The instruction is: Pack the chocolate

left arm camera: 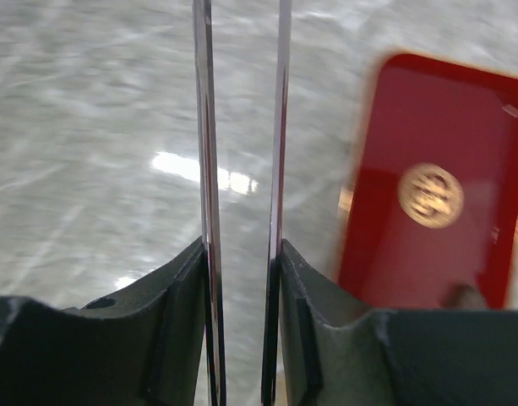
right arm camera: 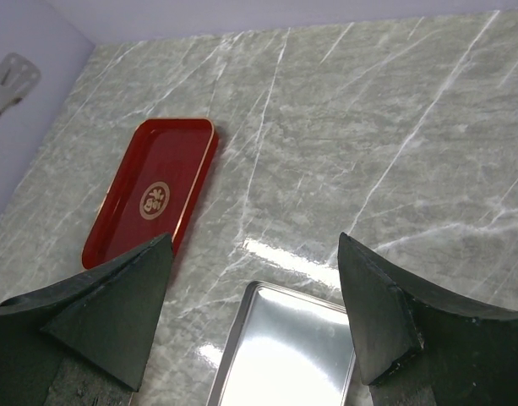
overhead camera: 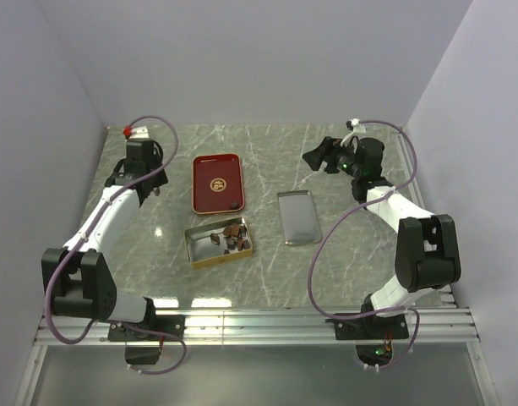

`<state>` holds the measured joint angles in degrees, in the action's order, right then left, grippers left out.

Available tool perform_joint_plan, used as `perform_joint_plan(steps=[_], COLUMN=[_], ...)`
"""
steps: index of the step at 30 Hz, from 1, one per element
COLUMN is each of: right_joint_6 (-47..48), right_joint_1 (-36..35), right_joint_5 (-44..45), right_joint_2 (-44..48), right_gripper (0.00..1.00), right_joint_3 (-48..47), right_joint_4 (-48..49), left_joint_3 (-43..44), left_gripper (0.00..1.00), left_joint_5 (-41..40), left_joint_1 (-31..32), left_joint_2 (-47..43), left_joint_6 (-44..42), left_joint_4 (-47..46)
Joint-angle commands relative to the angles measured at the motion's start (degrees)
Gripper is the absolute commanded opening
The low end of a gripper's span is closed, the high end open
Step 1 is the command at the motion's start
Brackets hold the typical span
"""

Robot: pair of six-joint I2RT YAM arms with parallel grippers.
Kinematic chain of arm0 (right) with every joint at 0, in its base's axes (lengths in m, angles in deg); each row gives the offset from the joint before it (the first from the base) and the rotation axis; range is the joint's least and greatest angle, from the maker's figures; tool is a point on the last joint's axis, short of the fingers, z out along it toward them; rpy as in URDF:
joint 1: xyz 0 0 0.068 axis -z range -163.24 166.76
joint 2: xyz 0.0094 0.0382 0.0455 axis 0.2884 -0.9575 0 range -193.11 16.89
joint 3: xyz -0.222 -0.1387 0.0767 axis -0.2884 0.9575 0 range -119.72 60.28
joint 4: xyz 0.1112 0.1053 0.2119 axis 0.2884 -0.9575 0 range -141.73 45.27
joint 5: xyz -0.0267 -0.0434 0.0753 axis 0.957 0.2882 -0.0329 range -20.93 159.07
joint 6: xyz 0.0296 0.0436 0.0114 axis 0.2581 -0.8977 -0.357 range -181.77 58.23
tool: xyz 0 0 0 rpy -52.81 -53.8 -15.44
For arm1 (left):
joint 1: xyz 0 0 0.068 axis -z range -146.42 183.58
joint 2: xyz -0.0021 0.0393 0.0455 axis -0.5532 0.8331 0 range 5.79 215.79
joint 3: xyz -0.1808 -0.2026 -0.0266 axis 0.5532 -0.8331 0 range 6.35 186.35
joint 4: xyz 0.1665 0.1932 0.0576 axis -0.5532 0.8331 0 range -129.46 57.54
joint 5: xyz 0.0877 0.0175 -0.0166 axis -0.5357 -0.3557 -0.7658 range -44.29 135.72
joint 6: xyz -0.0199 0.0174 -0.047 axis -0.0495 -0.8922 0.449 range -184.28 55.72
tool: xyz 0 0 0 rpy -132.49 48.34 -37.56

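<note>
Several dark brown chocolate pieces (overhead camera: pixel 232 235) lie in the open gold tin (overhead camera: pixel 199 254) at the table's middle. One more small dark piece (overhead camera: pixel 233 204) lies in the near right corner of the red tray (overhead camera: pixel 209 169); it shows blurred in the left wrist view (left arm camera: pixel 466 296). My left gripper (overhead camera: pixel 149 182) is to the left of the tray, above the table. It (left arm camera: pixel 242 249) is shut on a pair of thin metal tongs (left arm camera: pixel 206 127), whose two blades stand apart and hold nothing. My right gripper (overhead camera: pixel 320 157) (right arm camera: pixel 254 241) is open and empty, raised beyond the silver lid (right arm camera: pixel 292 355).
The silver lid (overhead camera: pixel 297 217) lies flat to the right of the tin. The red tray (right arm camera: pixel 153 190) (left arm camera: pixel 428 118) sits behind the tin. Pale grey walls close the table at the back and both sides. Cables loop from both arms.
</note>
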<state>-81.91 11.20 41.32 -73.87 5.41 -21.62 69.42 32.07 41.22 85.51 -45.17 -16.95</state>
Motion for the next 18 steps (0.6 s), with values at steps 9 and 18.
perform_joint_plan(steps=[9, 18], right_joint_6=[0.0, -0.4], right_joint_1=[0.6, 0.7], right_joint_5=[-0.8, -1.4], right_joint_2=[0.9, 0.4], right_gripper=[0.85, 0.85], right_joint_3=[-1.9, -1.5], right_joint_4=[2.6, 3.6], left_joint_3=[0.4, 1.9], left_gripper=[0.41, 0.50], left_joint_5=[-9.4, -8.0], left_joint_1=[-3.3, -4.8], left_joint_2=[9.0, 17.8], left_joint_6=[-2.9, -3.8], left_joint_4=[-1.6, 0.3])
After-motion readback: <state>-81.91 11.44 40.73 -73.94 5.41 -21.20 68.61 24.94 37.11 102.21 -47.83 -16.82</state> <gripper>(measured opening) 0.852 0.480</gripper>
